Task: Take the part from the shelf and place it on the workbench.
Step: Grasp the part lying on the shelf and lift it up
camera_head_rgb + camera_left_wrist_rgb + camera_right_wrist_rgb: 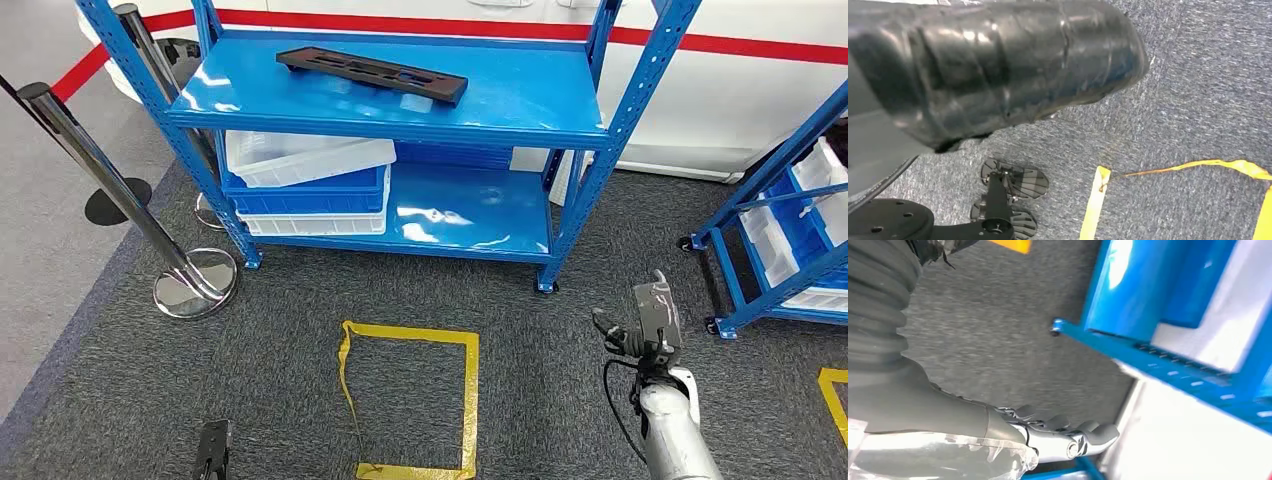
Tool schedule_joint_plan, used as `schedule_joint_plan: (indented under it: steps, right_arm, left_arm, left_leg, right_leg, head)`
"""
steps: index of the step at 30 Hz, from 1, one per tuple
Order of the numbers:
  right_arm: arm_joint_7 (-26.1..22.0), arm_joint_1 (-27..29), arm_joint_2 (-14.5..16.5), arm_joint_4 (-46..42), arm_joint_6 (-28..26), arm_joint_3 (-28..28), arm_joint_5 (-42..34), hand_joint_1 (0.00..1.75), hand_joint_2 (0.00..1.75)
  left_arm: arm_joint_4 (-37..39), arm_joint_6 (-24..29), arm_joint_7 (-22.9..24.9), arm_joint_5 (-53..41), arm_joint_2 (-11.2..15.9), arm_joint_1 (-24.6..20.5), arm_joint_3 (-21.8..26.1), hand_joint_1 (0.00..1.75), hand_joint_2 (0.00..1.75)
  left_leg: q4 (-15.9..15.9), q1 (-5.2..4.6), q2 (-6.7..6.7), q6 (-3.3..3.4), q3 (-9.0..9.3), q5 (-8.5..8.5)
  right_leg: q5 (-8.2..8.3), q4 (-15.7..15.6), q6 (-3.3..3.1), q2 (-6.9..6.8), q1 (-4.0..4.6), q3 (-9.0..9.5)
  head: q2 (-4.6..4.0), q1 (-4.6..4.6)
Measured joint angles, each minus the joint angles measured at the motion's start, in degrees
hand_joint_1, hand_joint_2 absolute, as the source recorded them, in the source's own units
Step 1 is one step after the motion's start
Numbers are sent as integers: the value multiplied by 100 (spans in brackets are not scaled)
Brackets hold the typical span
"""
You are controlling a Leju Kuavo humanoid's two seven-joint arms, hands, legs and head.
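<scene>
Well apart: part (372, 74), right hand (645, 320).

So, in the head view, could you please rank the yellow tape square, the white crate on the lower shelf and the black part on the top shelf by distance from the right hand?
From the right hand:
1. Yellow tape square, on the carpet to its left.
2. White crate, lower shelf, left end.
3. Black part, top shelf, farthest back.
</scene>
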Motion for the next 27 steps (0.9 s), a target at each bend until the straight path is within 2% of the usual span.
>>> schedule_joint_plan:
  steps: [4,14,27]
  right_arm:
    - [183,-223,-53,-277,87,347,135,0,175]
    - [819,-1431,-142,-1098,575,1911,791,0,175]
    - [1403,-2765,-101,-1706,1329,3933,1814,0,175]
  left_arm:
    - [25,13,-16,27,20,-43,-178,0,0]
    - [60,82,-71,106,67,-228,-668,0,0]
    - [84,128,-68,94,96,-416,-1251,0,0]
  left_leg:
    - [0,-2,-10,-3,-26,11]
    - [0,0,-16,-11,-34,29]
    - [-1,3,-18,-17,-37,33]
  right_leg:
    - [4,8,-2,-8,-1,1]
    - [9,13,-4,-19,0,-12]
    - [9,17,-5,-22,2,-13]
  head:
    - [0,0]
    - [0,0]
    - [0,1]
